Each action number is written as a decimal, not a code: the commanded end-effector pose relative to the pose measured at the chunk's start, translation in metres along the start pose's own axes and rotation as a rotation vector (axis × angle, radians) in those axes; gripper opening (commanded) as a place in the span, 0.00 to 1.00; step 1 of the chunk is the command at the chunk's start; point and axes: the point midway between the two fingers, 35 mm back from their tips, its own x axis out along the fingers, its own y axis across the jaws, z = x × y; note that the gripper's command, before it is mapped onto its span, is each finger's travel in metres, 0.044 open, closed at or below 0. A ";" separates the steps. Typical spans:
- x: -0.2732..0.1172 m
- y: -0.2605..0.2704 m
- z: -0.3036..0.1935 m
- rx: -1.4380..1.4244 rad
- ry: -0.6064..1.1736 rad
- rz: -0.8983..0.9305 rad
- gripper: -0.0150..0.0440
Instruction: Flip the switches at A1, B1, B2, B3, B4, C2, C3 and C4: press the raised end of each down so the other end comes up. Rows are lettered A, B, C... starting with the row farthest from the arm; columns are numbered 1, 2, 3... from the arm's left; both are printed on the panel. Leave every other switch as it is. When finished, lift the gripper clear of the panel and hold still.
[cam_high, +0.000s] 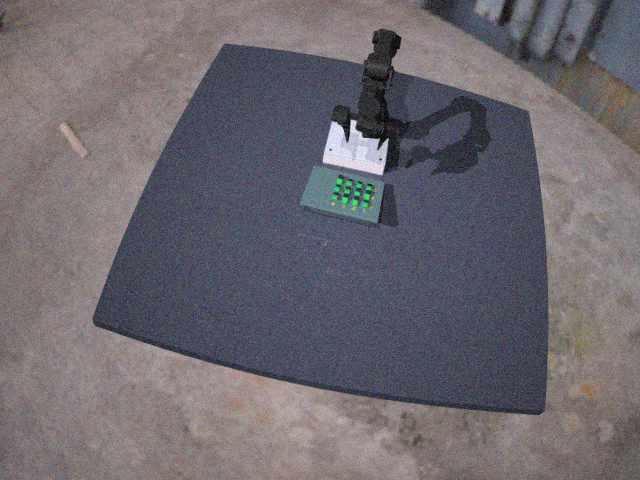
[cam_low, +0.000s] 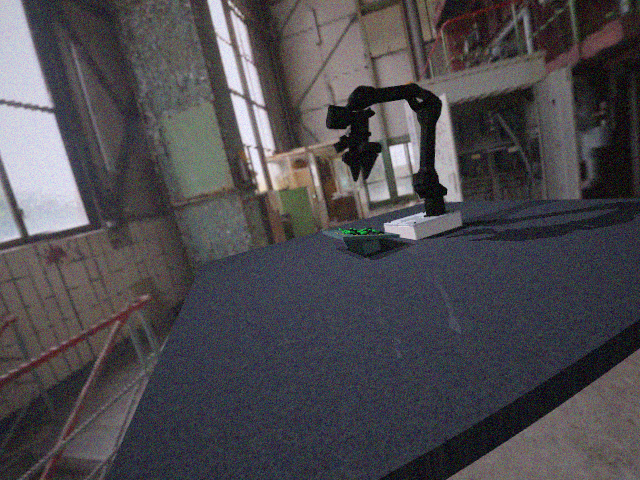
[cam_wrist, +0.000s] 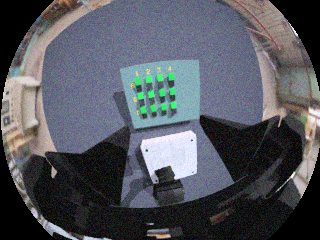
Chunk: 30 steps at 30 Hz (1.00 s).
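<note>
The claw (cam_high: 364, 144) (cam_low: 360, 178) (cam_wrist: 166, 124) hangs released, its fingers apart, above the desk (cam_high: 320, 299) (cam_low: 330, 330) (cam_wrist: 150, 30). Below, a teal panel (cam_high: 316, 188) (cam_low: 338, 234) (cam_wrist: 187, 90) carries green-and-black switches in three rows of four.

Top view: high, steep, from the far side; exterior: low, near the table (cam_high: 330, 289) (cam_low: 330, 335) (cam_wrist: 90, 60); wrist: looks down; all 3 share the panel (cam_high: 317, 188) (cam_low: 369, 246) (cam_wrist: 187, 90).

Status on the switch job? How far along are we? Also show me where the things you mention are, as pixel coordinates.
Can't confirm any flips: the switches (cam_high: 356, 193) (cam_wrist: 151, 93) are too small and blurred to tell which ends are raised. In hand: nothing; the end effector (cam_high: 364, 144) (cam_low: 360, 178) is open, hovering above and away from the panel (cam_high: 317, 188) (cam_wrist: 187, 92). Left: possibly all eight listed flips; the final lift clear looks met as things stand.
</note>
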 end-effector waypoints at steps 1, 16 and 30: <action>0.003 0.001 0.002 -0.001 0.000 0.000 0.89; 0.104 0.044 0.048 -0.015 -0.007 -0.003 0.25; 0.138 0.044 0.049 -0.015 0.010 -0.003 0.25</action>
